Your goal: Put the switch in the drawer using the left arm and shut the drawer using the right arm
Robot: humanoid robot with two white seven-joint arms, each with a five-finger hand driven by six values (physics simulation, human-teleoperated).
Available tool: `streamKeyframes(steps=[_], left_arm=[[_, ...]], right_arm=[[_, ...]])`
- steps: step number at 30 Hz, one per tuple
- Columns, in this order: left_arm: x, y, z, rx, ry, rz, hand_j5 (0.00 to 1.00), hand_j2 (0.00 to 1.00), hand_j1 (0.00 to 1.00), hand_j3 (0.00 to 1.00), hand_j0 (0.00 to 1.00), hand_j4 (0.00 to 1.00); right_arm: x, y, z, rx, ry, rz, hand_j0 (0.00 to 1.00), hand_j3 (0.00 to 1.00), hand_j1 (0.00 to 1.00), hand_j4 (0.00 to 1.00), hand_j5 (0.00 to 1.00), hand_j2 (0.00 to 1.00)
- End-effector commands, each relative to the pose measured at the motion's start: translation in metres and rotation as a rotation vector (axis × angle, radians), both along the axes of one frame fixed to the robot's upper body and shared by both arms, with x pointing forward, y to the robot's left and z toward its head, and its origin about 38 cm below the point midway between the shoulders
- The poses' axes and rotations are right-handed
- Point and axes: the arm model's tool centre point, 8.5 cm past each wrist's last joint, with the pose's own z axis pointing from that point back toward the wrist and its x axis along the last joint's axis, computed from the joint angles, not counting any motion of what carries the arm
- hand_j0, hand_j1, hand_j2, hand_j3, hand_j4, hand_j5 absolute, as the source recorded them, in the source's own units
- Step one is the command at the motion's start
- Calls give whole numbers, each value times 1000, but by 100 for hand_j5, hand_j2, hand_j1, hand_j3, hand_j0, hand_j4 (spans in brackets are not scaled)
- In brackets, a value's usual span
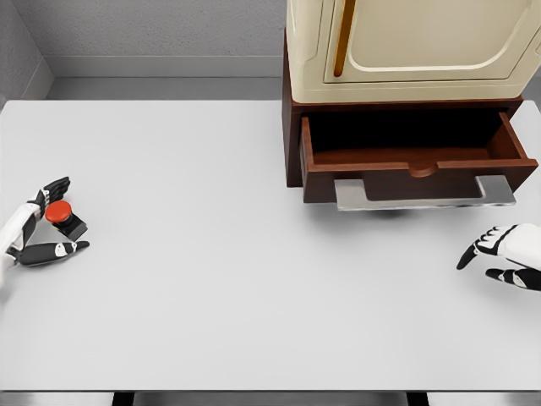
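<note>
Right hand (507, 256) and left hand (38, 227) both cut off.

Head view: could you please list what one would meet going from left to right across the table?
Left robot hand → switch → open drawer → right robot hand.
</note>
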Motion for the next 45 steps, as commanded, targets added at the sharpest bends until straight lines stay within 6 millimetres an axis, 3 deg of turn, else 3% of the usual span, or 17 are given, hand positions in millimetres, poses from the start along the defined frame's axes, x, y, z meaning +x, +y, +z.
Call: streamKeyframes(steps=[1, 6, 12, 21, 24, 31, 34, 45], left_arm=[[0, 2, 0, -6, 7, 6, 95, 95, 95, 95, 95, 95], [1, 6, 4, -22, -4, 15, 91, 91, 91, 91, 91, 91], [1, 6, 5, -33, -11, 18, 77, 77, 77, 77, 77, 77], [-1, -6, 10, -48, -39, -10, 73, 73, 73, 73, 73, 73], [0, -9, 12, -63, -53, -13, 59, 59, 59, 59, 59, 59], [-5, -9, 8, -64, -45, -13, 49, 49, 49, 49, 49, 49], [-4, -12, 14, -57, -79, -33, 43, 43, 43, 43, 43, 43], [5, -39, 53, -36, -192, -131, 42, 42, 42, 42, 42, 42]], right_arm=[[0, 0, 1, 6, 2, -4, 59, 59, 59, 59, 59, 59], [0, -1, 0, 4, 3, -4, 59, 59, 59, 59, 59, 59], [0, -1, 1, 5, 3, -3, 59, 59, 59, 59, 59, 59], [0, -2, 1, 3, 3, -7, 59, 59, 59, 59, 59, 59], [1, 0, 2, 5, 1, -2, 59, 59, 59, 59, 59, 59], [1, -2, 2, 2, 0, -7, 59, 59, 59, 59, 59, 59], [2, -1, 5, -7, -2, 1, 59, 59, 59, 59, 59, 59], [2, -1, 5, -5, -5, 0, 59, 59, 59, 59, 59, 59]])
